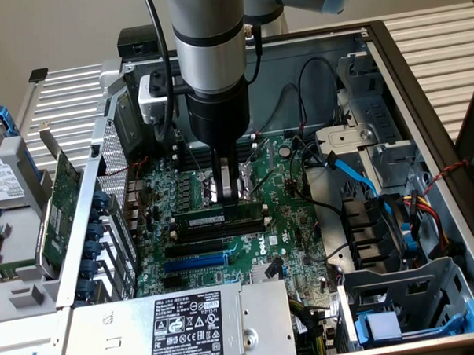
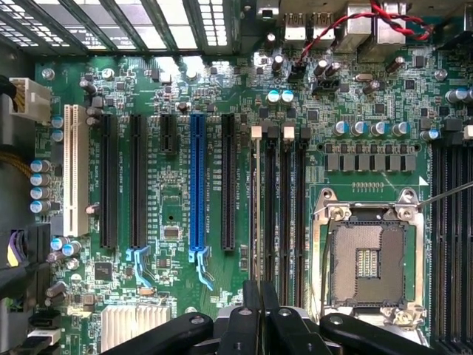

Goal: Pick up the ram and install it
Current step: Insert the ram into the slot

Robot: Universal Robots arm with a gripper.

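Ram (image 1: 219, 217) meets the fingers (image 1: 221, 182) at its upper edge. The gripper (image 1: 231, 195) is clenched, its two tips pressed together with no gap between them. Whether they pinch the thin edge or only bear down on it cannot be told. In the wrist view the closed fingers (image 2: 251, 303) of the gripper (image 2: 260, 310) sit over one end of the ram (image 2: 256, 214), which is seen edge-on as a thin line.

The ram stands upright in a black memory slot, its white label facing the exterior camera. It fills the slot furthest from the processor socket (image 2: 367, 262). The neighbouring memory slots (image 2: 284, 207) lie between the two.

On the ram's other side comes a long black card slot (image 2: 228, 185), then a blue slot (image 2: 197, 185) (image 1: 195, 262), and further off a white slot (image 2: 74, 170). All sit on the green board (image 2: 170, 214) (image 1: 286, 230) inside the open computer case (image 1: 422, 99).

A power supply (image 1: 188, 321) with a printed label lies at the case's near edge. A green card (image 1: 65, 201) stands outside the case at the exterior view's left.
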